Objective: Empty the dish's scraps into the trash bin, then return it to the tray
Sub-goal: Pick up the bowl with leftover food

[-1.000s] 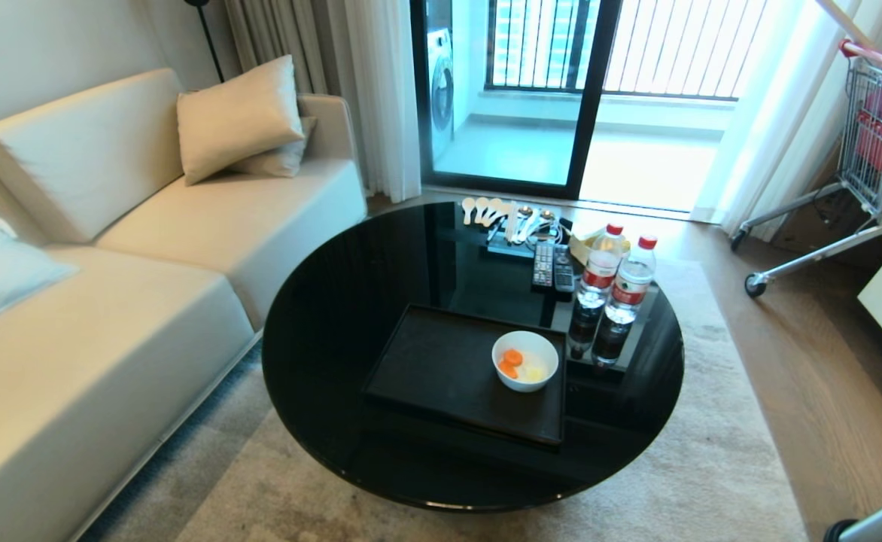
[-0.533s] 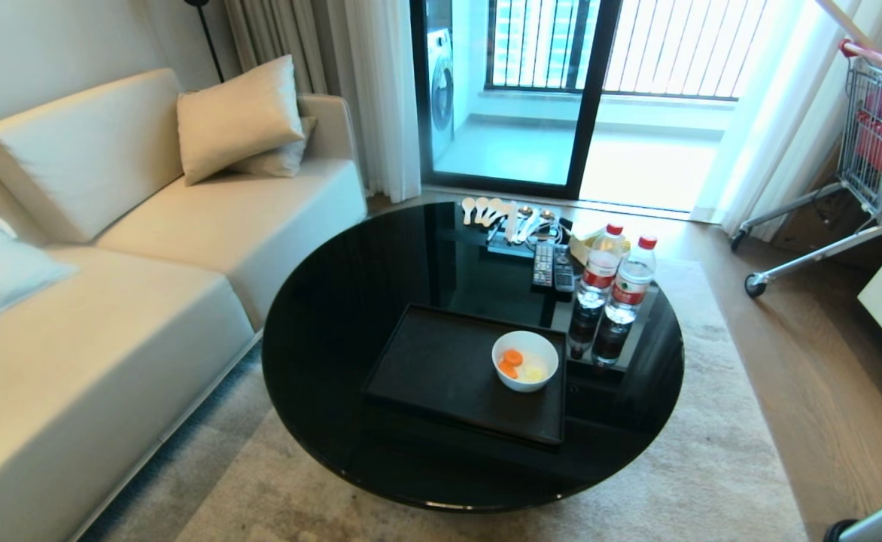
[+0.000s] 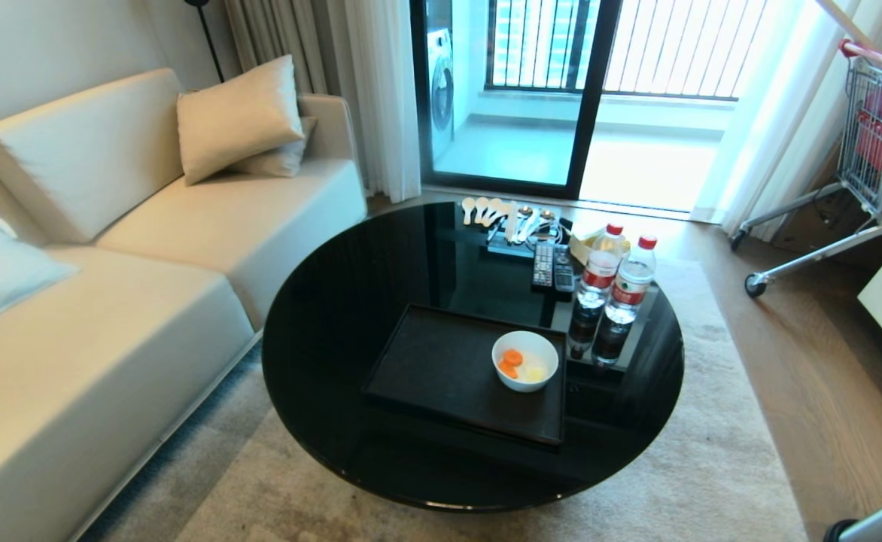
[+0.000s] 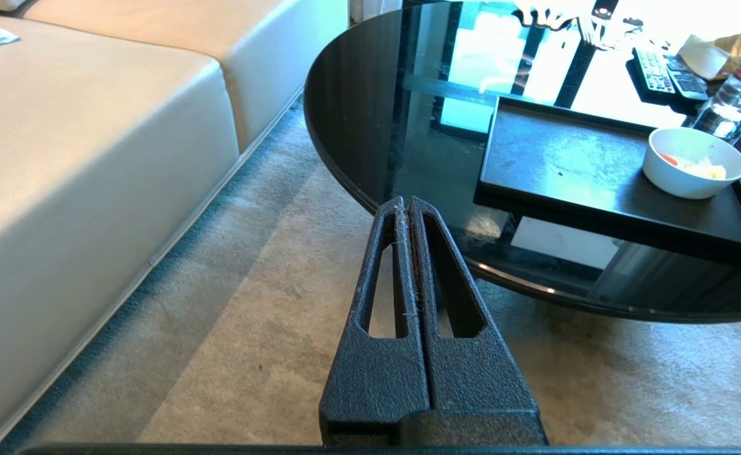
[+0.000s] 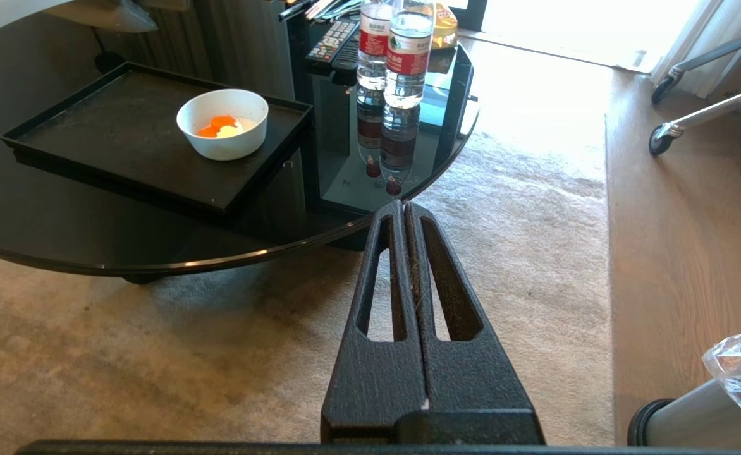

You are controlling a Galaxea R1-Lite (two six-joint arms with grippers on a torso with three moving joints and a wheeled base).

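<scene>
The dish [image 3: 525,360], a small white bowl, stands in the right part of the black tray [image 3: 441,369] on the round glass table. Inside it lie the scraps [image 3: 516,364]: orange carrot slices and pale yellow bits. The trash bin [image 3: 881,519], steel with a clear liner, shows only partly on the floor at the lower right. Neither arm appears in the head view. My left gripper [image 4: 406,201] is shut and empty, held low over the rug short of the table edge, with the dish [image 4: 693,162] far off. My right gripper [image 5: 403,204] is also shut and empty, the dish [image 5: 222,123] and bin [image 5: 712,407] both apart from it.
Two water bottles [image 3: 614,290] stand just right of the tray, with two remotes [image 3: 552,267] and several spoons [image 3: 501,214] behind. A cream sofa [image 3: 110,301] borders the table on the left. A shopping trolley [image 3: 855,150] stands at the far right on the wood floor.
</scene>
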